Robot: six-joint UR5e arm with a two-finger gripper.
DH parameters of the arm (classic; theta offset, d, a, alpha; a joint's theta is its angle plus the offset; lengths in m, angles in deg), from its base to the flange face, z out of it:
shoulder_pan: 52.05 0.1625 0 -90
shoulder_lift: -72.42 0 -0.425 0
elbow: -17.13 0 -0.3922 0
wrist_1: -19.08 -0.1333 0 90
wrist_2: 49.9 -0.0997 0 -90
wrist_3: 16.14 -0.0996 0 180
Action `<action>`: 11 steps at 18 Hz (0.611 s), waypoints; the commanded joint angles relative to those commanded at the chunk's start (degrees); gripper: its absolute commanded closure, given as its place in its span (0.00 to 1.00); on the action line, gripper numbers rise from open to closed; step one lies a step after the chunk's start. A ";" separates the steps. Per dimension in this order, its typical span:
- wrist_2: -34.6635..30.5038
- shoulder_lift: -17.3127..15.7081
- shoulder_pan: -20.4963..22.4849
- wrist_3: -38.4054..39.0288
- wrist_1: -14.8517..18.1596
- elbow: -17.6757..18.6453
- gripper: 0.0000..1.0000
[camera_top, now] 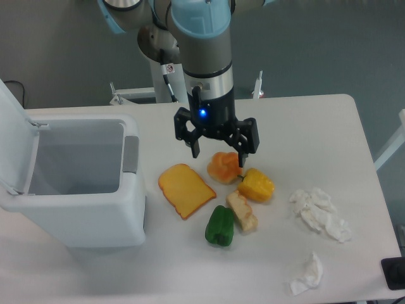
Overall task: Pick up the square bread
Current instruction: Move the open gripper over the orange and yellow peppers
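The square bread lies on the white table in a tight cluster of food. A green pepper sits just beside it on the left, touching or nearly so, and a yellow pepper presses against its upper end. A round orange bun lies just above the yellow pepper, and a flat toast slice lies to the left of the bun. Crumpled white tissues lie well apart to the right, with a smaller wad nearer the front edge. A white bin with its lid raised stands at the left of the table.

The bread is a small blocky chunk, pale beige with a browner crust along its edges, lying at a slant. The peppers look smooth and glossy; the green one is lobed and squat, the yellow one rounder. The toast is orange-yellow with a darker rim and a rounded top. The bun is mottled orange and dome-shaped. The bin is smooth plastic with a grey handle.

The gripper hangs over the bun, black, with a blue light on its body. Its jaws are spread wide and hold nothing; one finger stands at the bun's right edge, the other to its upper left. The left one does not touch the bun; whether the right one touches it cannot be told. The bread lies below and to the right, apart from the fingers.
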 joint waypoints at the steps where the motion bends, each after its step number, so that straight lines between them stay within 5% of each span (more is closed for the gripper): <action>1: -0.26 0.09 0.09 -0.18 -0.09 0.00 0.00; 11: -0.79 1.31 0.53 -0.62 -0.09 0.70 0.00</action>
